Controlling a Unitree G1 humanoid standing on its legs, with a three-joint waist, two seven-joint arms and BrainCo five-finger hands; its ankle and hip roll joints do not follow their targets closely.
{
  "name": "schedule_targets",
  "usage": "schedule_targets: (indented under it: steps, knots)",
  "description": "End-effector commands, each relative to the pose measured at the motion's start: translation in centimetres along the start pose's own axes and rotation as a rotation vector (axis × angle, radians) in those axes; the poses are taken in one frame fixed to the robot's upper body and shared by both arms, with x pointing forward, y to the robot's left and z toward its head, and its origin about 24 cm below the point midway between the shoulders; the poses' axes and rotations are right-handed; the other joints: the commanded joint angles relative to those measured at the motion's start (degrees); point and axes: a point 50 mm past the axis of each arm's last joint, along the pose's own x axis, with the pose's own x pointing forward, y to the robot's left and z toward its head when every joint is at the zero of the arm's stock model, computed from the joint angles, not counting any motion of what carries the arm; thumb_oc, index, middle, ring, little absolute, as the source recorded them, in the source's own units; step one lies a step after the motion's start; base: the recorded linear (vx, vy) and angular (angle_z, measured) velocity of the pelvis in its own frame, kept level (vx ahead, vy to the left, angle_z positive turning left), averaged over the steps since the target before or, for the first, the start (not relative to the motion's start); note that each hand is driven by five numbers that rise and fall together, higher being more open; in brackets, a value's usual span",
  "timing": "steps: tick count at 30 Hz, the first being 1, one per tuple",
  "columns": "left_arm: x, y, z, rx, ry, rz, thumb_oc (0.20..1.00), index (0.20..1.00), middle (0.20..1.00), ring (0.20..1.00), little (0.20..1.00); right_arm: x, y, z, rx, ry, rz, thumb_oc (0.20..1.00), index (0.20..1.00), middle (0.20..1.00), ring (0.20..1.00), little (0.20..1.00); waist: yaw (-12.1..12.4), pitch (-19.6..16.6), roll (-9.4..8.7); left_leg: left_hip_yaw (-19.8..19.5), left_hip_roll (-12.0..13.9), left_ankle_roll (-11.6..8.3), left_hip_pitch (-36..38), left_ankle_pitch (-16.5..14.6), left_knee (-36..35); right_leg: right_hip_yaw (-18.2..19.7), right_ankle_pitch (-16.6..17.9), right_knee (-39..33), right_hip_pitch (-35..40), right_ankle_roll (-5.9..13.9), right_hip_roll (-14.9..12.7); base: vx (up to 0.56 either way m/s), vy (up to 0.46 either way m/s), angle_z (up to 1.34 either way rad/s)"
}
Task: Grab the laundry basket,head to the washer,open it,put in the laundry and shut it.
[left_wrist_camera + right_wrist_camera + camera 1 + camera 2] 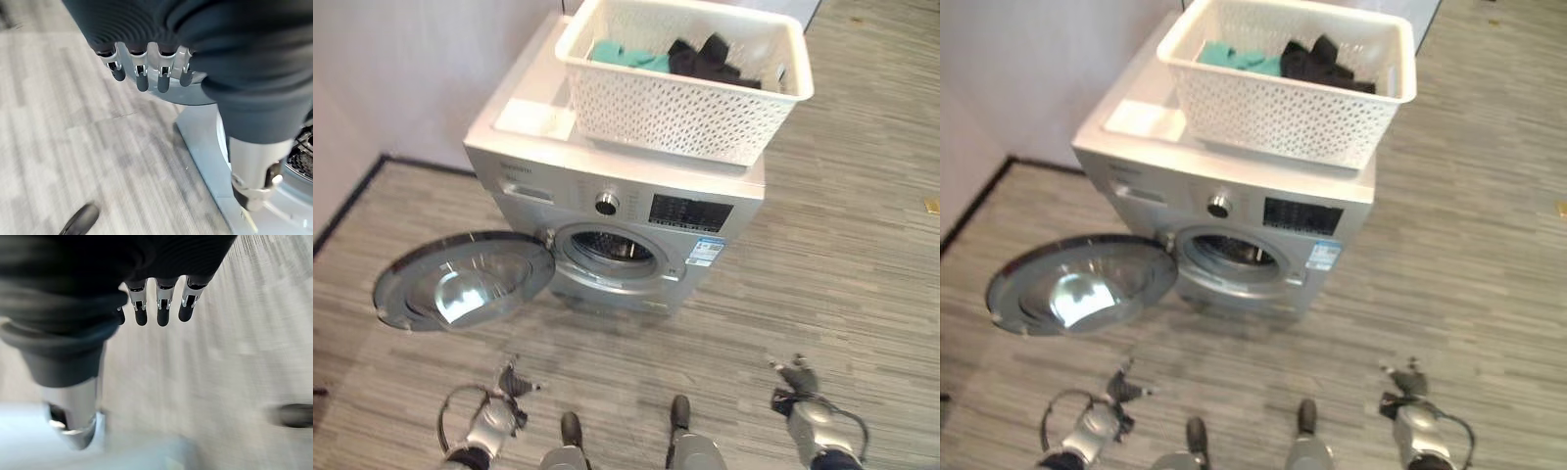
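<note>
Nearest, low over the floor (862, 245), hang both hands: left robot hand (509, 380) and right robot hand (797, 374), fingers relaxed & apart, holding nothing. Just past them, washer (617, 211) w/ door (460, 282) swung wide to the left, drum empty. Farther & higher, on the washer's top, the laundry basket (685, 108) w/ laundry (700, 57), well apart from both hands. Step looks like loading; next, I'd reach up into the basket for 1 garment.

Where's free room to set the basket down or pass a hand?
Bare floor right of the washer. The open door crowds its left front. The basket fills the top, except its left corner.
</note>
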Motion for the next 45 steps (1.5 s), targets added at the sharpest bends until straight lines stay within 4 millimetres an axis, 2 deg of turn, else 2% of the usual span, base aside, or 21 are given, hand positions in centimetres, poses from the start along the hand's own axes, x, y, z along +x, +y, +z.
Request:
schedule_targets:
  steps: [1,3,4,6,7,9,11,16,18,20,22,25,26,28,29,34,39,42,43,44,45]
  knots:
    - [0.8,1.2,1.0,-0.054,-0.011,0.025,1.000,1.000,1.000,1.000,1.000,1.0,-3.6,8.1,0.082,-0.302,-0.214,1.000,1.000,1.000,1.000,1.000,0.26,-0.01,0.29,-4.05,-2.92,5.22,1.06,-10.25,4.56,1.00,-2.19,7.57,-2.63,2.96,-3.48,0.07,0.126,-0.02]
    - [0.5,0.4,0.1,-0.053,0.028,0.004,1.000,1.000,1.000,1.000,1.000,-0.1,-6.0,10.4,0.099,-0.424,-0.342,1.000,1.000,1.000,1.000,1.000,0.30,-0.69,0.65,-5.92,-3.46,6.06,2.16,-10.85,4.71,1.44,-5.47,12.55,-2.38,2.11,-3.31,0.05,0.104,0.16]
    - [0.2,-0.1,-0.4,-0.050,0.039,-0.006,1.000,1.000,1.000,1.000,1.000,-0.8,-7.3,11.7,0.078,-0.497,-0.410,1.000,1.000,1.000,1.000,1.000,0.05,-1.15,0.81,-6.73,-3.79,6.31,2.65,-11.08,4.62,2.52,-5.19,14.63,-2.70,2.11,-3.19,0.05,0.084,0.54]
    - [0.1,-0.6,-0.4,-0.006,0.030,-0.029,1.000,1.000,1.000,1.000,1.000,-2.6,-9.4,16.2,0.099,-0.694,-0.531,1.000,1.000,1.000,1.000,1.000,-0.42,-2.16,1.14,-8.69,-4.44,6.72,2.79,-11.34,4.75,5.30,-4.16,14.75,-3.37,1.85,-2.30,0.07,0.050,0.69]
    - [0.2,-0.6,-0.1,0.007,0.021,-0.031,1.000,1.000,1.000,1.000,1.000,-4.3,-9.9,19.7,0.124,-0.855,-0.595,1.000,1.000,1.000,1.000,1.000,-0.23,-2.85,1.43,-9.64,-4.71,6.77,2.70,-11.22,4.38,6.54,-2.96,12.29,-4.57,1.79,-1.69,0.05,-0.016,0.51]
    - [0.4,-0.5,0.5,0.032,0.006,-0.024,1.000,1.000,1.000,1.000,1.000,-7.7,-10.3,24.5,0.180,-1.096,-0.698,1.000,1.000,1.000,1.000,1.000,-0.23,-3.10,1.11,-11.53,-4.81,6.65,2.67,-11.84,5.10,9.17,-0.51,7.65,-7.20,2.31,-0.96,0.08,-0.082,0.37]
    - [0.4,-0.6,0.6,0.031,0.011,-0.019,1.000,1.000,1.000,1.000,1.000,-10.5,-9.0,27.1,0.231,-1.265,-0.693,1.000,1.000,1.000,1.000,1.000,0.32,-3.25,0.85,-12.73,-5.08,6.78,3.30,-12.72,5.66,10.84,0.94,4.93,-8.07,2.78,-0.61,0.10,-0.067,0.39]
    - [0.4,-0.4,0.6,0.027,0.007,-0.011,1.000,1.000,1.000,1.000,1.000,-13.9,-5.8,30.7,0.265,-1.463,-0.488,1.000,1.000,1.000,1.000,1.000,1.64,-3.07,-1.37,-15.47,-5.75,6.18,4.69,-12.88,6.14,16.04,2.19,3.69,-9.11,3.56,1.01,0.06,-0.096,0.26]
    - [-0.1,-0.5,-0.7,0.000,0.043,-0.013,1.000,1.000,1.000,1.000,1.000,-13.6,-5.6,31.6,0.116,-1.462,-0.454,1.000,1.000,1.000,1.000,1.000,2.61,-4.60,-2.98,-18.41,-5.28,5.63,5.70,-12.92,5.66,19.34,0.66,5.57,-8.02,3.23,2.65,0.13,-0.154,0.44]
    - [-0.3,-0.8,-1.4,-0.019,0.069,-0.013,1.000,1.000,1.000,1.000,1.000,-13.7,-5.1,32.6,0.070,-1.475,-0.411,1.000,1.000,1.000,1.000,1.000,3.00,-4.93,-3.06,-18.94,-4.54,5.33,6.07,-12.73,5.65,18.94,0.83,6.34,-8.01,3.04,3.07,0.13,-0.175,0.53]
    - [-0.9,-1.2,-2.9,-0.089,0.128,-0.019,1.000,1.000,1.000,1.000,1.000,-12.2,-2.7,34.4,-0.102,-1.404,-0.244,1.000,1.000,1.000,1.000,1.000,4.65,-5.97,-3.74,-19.43,-1.83,4.07,6.31,-11.97,5.39,16.11,-0.36,6.06,-6.85,1.83,4.17,0.12,-0.265,0.29]
    - [-1.2,-1.6,-3.6,-0.113,0.155,-0.041,1.000,1.000,1.000,1.000,1.000,-11.2,-1.7,35.7,-0.274,-1.343,-0.189,1.000,1.000,1.000,1.000,1.000,5.48,-7.04,-3.69,-19.82,0.42,3.23,6.50,-11.47,4.50,13.68,-1.46,4.43,-4.94,0.81,5.22,0.08,-0.192,0.15]
    - [-1.3,-1.7,-3.9,-0.123,0.162,-0.057,1.000,1.000,1.000,1.000,1.000,-10.8,-1.6,37.9,-0.454,-1.301,-0.217,1.000,1.000,1.000,1.000,1.000,6.10,-7.55,-3.93,-19.83,1.92,2.35,6.43,-10.55,3.57,11.92,-1.73,2.75,-3.73,0.08,6.00,0.04,-0.164,0.18]
    - [-1.3,-1.7,-3.9,-0.118,0.161,-0.069,1.000,1.000,1.000,1.000,1.000,-10.8,-1.7,39.4,-0.499,-1.282,-0.241,1.000,1.000,1.000,1.000,1.000,6.17,-7.78,-3.92,-20.02,2.64,1.76,6.27,-9.85,2.97,11.21,-2.07,1.83,-2.96,-0.34,6.55,0.03,-0.103,0.12]
    - [-1.2,-1.6,-3.9,-0.117,0.164,-0.083,1.000,1.000,1.000,1.000,1.000,-10.6,-1.5,41.6,-0.566,-1.236,-0.263,1.000,1.000,1.000,1.000,1.000,6.41,-7.97,-3.94,-20.05,3.31,0.99,5.83,-8.87,2.22,10.22,-2.52,0.85,-2.18,-0.95,6.95,0.01,-0.072,0.17]
    - [-1.5,-1.7,-5.0,-0.140,0.199,-0.099,1.000,1.000,1.000,1.000,1.000,-9.5,1.3,44.4,-0.660,-1.120,-0.256,1.000,1.000,1.000,1.000,1.000,7.28,-7.92,-3.50,-19.19,4.60,-0.21,5.32,-7.35,0.84,8.39,-2.71,0.02,-2.13,-1.37,7.44,0.00,-0.044,0.12]
    - [-1.8,-1.6,-5.8,-0.141,0.225,-0.084,1.000,1.000,1.000,1.000,1.000,-9.1,2.3,45.4,-0.689,-1.055,-0.286,1.000,1.000,1.000,1.000,1.000,7.87,-7.23,-3.61,-19.07,4.90,-0.71,4.34,-7.66,2.27,6.97,-2.65,0.02,-1.55,-1.60,6.87,0.01,-0.009,0.00]
    - [-1.6,-1.4,-5.6,-0.126,0.217,-0.082,1.000,1.000,1.000,1.000,1.000,-8.8,1.2,45.5,-0.664,-1.016,-0.323,1.000,1.000,1.000,1.000,1.000,7.75,-5.45,-4.08,-16.99,4.34,-1.09,-0.04,-9.45,9.65,4.56,-2.64,0.02,-0.93,-1.56,4.67,-0.06,0.052,0.16]
    - [-1.6,-1.5,-5.4,-0.119,0.203,-0.086,1.000,1.000,1.000,1.000,1.000,-8.6,1.2,45.4,-0.720,-1.003,-0.324,1.000,1.000,1.000,1.000,1.000,8.02,-4.45,-3.89,-17.18,2.61,-0.68,-1.40,-11.01,12.91,4.06,-1.87,0.22,-0.85,-0.82,3.16,-0.06,0.226,0.53]
    - [-1.7,-1.3,-5.6,-0.096,0.194,-0.103,1.000,1.000,1.000,1.000,1.000,-7.9,0.7,44.9,-0.793,-0.953,-0.319,1.000,1.000,1.000,1.000,1.000,8.20,-3.49,-3.43,-20.81,-0.40,1.18,-1.91,-12.35,13.71,6.13,-2.52,7.09,-3.37,-0.69,1.67,-0.06,0.261,0.58]
    - [-1.8,-1.3,-5.6,-0.093,0.187,-0.114,1.000,1.000,1.000,1.000,1.000,-7.9,0.5,44.9,-0.823,-0.942,-0.320,1.000,1.000,1.000,1.000,1.000,7.85,-2.22,-3.16,-21.48,-1.22,2.08,-2.34,-13.12,15.14,8.81,-2.26,12.98,-5.84,-0.38,1.85,-0.04,0.215,0.45]
